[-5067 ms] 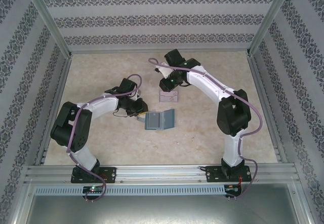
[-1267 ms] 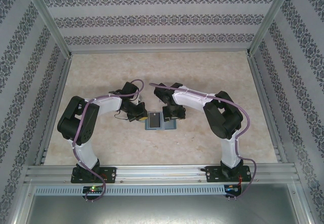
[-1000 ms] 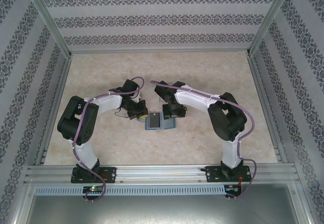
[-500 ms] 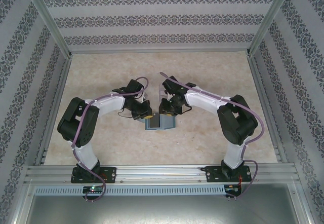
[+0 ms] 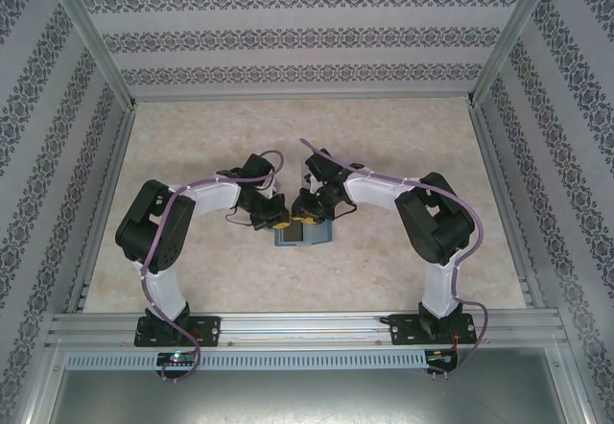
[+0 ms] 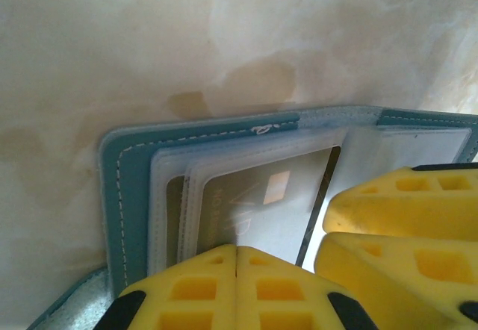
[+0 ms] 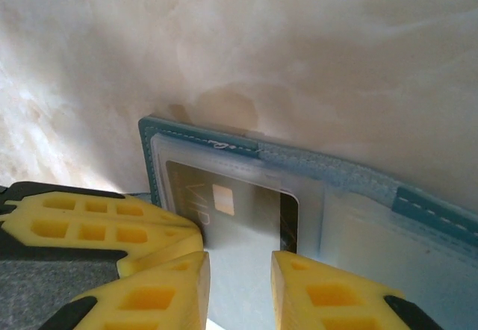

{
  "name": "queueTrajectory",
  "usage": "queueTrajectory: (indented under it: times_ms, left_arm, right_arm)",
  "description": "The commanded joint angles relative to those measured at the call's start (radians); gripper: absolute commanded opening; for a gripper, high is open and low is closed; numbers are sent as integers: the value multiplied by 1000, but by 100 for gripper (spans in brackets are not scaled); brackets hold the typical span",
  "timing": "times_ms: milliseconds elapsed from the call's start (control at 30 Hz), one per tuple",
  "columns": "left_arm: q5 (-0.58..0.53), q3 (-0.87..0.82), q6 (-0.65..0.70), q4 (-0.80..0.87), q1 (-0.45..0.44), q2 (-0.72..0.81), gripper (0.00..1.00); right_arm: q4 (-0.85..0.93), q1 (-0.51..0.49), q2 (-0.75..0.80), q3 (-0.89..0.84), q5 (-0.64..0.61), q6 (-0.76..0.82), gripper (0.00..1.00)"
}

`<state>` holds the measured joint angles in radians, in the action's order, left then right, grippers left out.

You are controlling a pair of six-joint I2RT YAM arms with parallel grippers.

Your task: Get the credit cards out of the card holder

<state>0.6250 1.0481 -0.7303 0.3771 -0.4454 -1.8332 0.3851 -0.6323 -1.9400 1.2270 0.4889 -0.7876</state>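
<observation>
The teal card holder (image 5: pixel 305 235) lies open on the table, its clear inner sleeves facing up (image 6: pixel 123 188) (image 7: pixel 351 177). A dark credit card (image 6: pixel 261 203) (image 7: pixel 224 195) with a pale chip sits in the top sleeve, and its right edge is still inside the sleeve. My left gripper (image 5: pixel 274 221) (image 6: pixel 237 249) is shut, its tips pressed down on that sleeve near the card's lower edge. My right gripper (image 5: pixel 307 215) (image 7: pixel 239 270) stands right beside it over the same card. Its jaws are a narrow gap apart with the flat card surface showing between them.
Both yellow-fingered grippers crowd the holder's left page and nearly touch each other; the right fingers (image 6: pixel 396 218) and the left fingers (image 7: pixel 97 225) each appear in the other wrist view. Marbled beige tabletop (image 5: pixel 192 136) surrounds the holder, bounded by patterned walls.
The right gripper has slid left across the holder to sit beside the left gripper, and its jaws have widened. The left gripper has shut on the sleeve.
</observation>
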Motion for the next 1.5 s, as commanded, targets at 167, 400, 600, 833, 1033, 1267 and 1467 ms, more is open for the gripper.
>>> queueTrajectory:
  times_ms: [167, 400, 600, 833, 1033, 1267, 1467]
  left_arm:
    - [-43, -2, 37, 49, -9, -20, 2]
    - [-68, 7, 47, 75, -9, -10, 3]
    - [-71, 5, 45, 82, -9, 1, 5]
    - [-73, 10, 47, 86, -9, 0, 5]
    - [-74, 7, 46, 86, -10, 0, 5]
    - [-73, 10, 47, 86, -9, 1, 4]
    - [-74, 12, 51, 89, -9, -1, 4]
  right_arm:
    - [19, -9, -31, -8, -29, -1, 30]
    - [119, -20, -22, 6, -144, 41, 31]
    - [149, -27, -7, 29, -174, 57, 31]
    - [164, -30, 2, 59, -176, 63, 31]
    - [148, -28, 31, 42, -172, 56, 31]
    - [43, -35, 70, -18, -48, 2, 31]
    - [29, -45, 24, -38, 0, -4, 31]
